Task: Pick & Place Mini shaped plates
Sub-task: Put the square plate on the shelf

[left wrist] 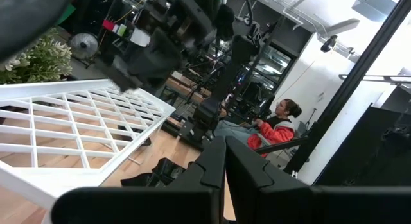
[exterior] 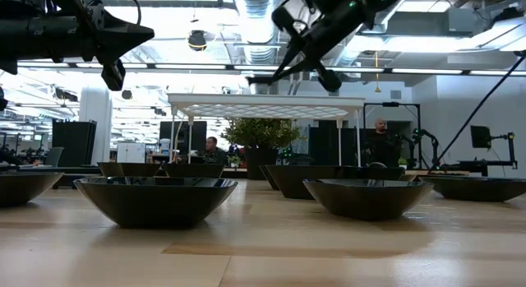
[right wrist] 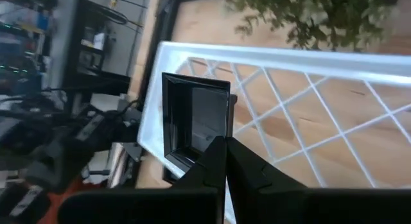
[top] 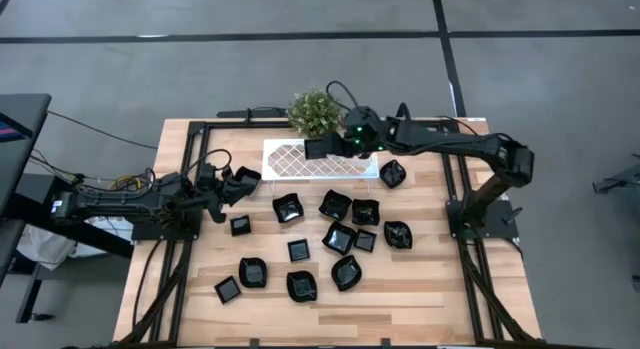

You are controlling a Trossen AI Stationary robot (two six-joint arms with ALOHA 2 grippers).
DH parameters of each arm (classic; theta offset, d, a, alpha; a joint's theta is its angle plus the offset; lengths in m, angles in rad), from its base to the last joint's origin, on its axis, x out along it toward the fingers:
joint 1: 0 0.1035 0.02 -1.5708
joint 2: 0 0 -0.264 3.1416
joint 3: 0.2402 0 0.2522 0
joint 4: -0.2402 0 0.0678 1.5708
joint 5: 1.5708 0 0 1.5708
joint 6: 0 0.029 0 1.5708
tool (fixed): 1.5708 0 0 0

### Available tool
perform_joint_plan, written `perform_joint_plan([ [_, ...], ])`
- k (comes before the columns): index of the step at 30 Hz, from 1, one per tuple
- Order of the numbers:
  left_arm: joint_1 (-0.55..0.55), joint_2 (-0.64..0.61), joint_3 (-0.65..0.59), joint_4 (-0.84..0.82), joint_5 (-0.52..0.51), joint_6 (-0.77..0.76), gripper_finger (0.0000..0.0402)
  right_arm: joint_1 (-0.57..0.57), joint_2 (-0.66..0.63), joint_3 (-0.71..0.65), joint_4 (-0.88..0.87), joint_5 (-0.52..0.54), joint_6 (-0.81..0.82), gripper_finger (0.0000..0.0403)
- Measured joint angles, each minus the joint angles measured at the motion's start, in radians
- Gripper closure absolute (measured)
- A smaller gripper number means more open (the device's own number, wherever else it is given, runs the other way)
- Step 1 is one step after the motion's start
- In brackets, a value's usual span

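Observation:
Several glossy black mini plates lie on the wooden table, among them one (top: 287, 207), another (top: 336, 204) and one beside the tray (top: 392, 174). They show close up in the low view (exterior: 154, 192). My right gripper (top: 333, 146) is shut on a square black plate (right wrist: 196, 118) above the middle of the white lattice tray (top: 300, 161). My left gripper (top: 248, 181) hovers left of the tray, its fingers (left wrist: 212, 169) shut with nothing between them. My right gripper pinches the square plate's rim (right wrist: 210, 146) between its two fingers, at the middle of one side. The fingers come slanting down from the table's right. The plate (top: 318, 147) sticks out beyond the fingertips, hollow side up, lifted clear above the tray.
The white tray stands on thin legs (exterior: 263, 102) at the table's far middle, with a small green potted plant (top: 315, 111) just behind it. Black frame rails run along the table's left and right sides. People sit in the room beyond the table (left wrist: 276, 128).

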Motion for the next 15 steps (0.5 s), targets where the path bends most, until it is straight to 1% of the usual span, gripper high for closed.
perform_joint_plan([
  [7, 0.000, 0.000, 0.000, 0.000, 0.000, 0.000, 0.0389, 0.014, 0.049, 0.000, -0.002, 0.003, 0.031, 0.0403],
  [15, 0.000, 0.000, 0.000, 0.000, 0.000, 0.000, 0.0389, 0.010, 0.047, 0.000, -0.040, 0.006, 0.033, 0.0403],
])
